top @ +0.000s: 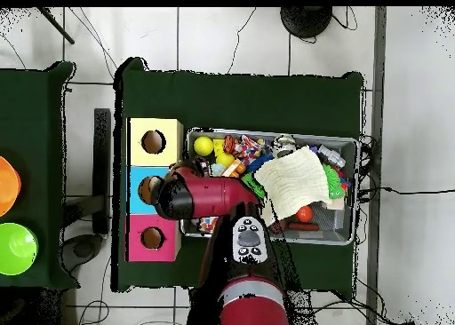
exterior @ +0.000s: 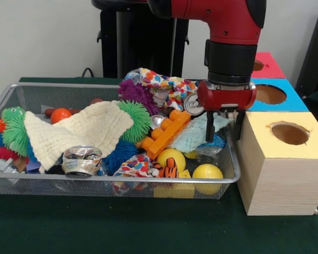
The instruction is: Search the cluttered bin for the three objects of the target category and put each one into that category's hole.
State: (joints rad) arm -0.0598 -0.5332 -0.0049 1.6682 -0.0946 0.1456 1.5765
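Cluttered bin heaped with half-buried toys, end effector fingers spread, empty, beside yellow-topped box

I see a plain white wall behind the table. The table has a dark green cloth on it. The floor is made of white tiles, and thin black cables lie across it.
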